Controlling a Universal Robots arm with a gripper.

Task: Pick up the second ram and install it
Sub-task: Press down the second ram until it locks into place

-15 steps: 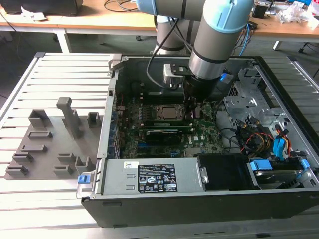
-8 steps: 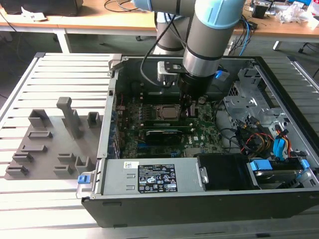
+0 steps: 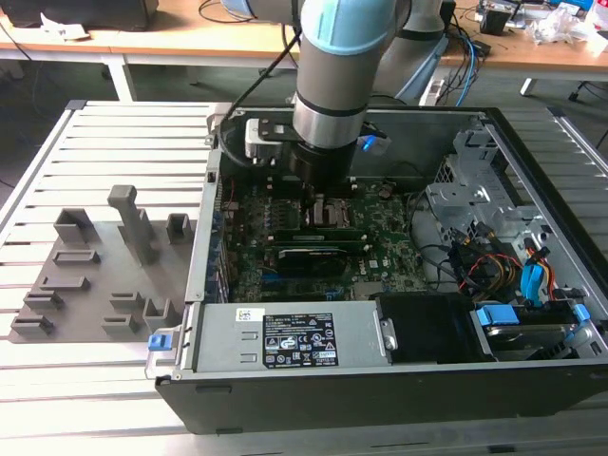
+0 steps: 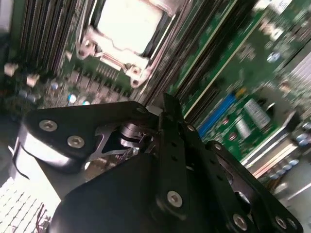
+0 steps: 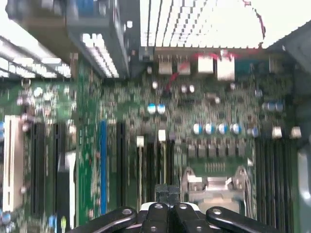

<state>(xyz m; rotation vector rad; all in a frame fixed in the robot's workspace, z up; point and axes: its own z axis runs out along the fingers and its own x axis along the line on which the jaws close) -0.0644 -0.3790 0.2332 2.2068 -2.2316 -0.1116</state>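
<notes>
Lying open on the slatted metal table, the black computer case holds the large green motherboard. The black gripper hangs low over it beside the silver CPU socket, fingers pressed together. I cannot tell where the second ram is.

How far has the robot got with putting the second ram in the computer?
Getting there looks done: the gripper is down inside the computer case, close over the motherboard, beside the CPU socket and the memory slots. I cannot tell whether it holds the second ram or whether that is seated.
</notes>
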